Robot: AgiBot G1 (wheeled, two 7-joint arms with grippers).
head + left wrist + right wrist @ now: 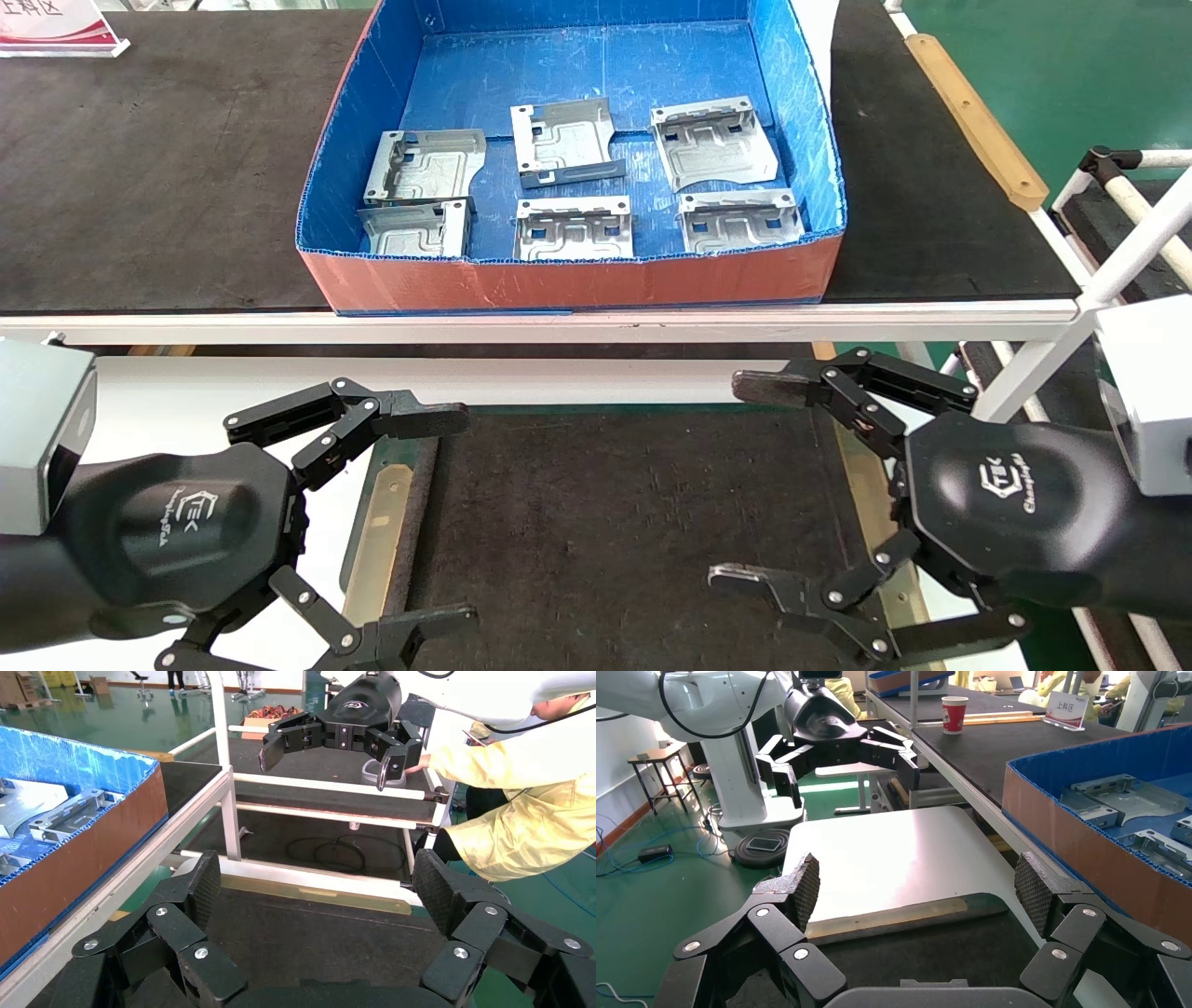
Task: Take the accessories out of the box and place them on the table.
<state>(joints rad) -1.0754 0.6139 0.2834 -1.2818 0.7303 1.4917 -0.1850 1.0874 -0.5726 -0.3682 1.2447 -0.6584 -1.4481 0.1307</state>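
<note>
Hovering low over the table [186, 410], the left gripper [438, 517] has its jaws spread wide and empty, poised above the near-left edge of the dark grey mat [596, 522]. Nothing lifted yet: all six accessories lie inside the blue box [577, 280], which sits on the black-matted bench [158, 168] beyond the white rail. Front row, left to right: front-left plate [413, 228], front-middle plate [574, 228], front-right plate [740, 222]. Rear row: rear-left plate [426, 168], rear-middle plate [566, 142], rear-right plate [715, 142] (this one turned a little askew against its neighbours). The mat carries no plates, so by my reading the task stands at zero of six, with every pick and placement left to do. Right gripper [745, 480] mirrors the left, fingers wide apart and holding nothing, above the mat's near-right side; neither is near the box.
</note>
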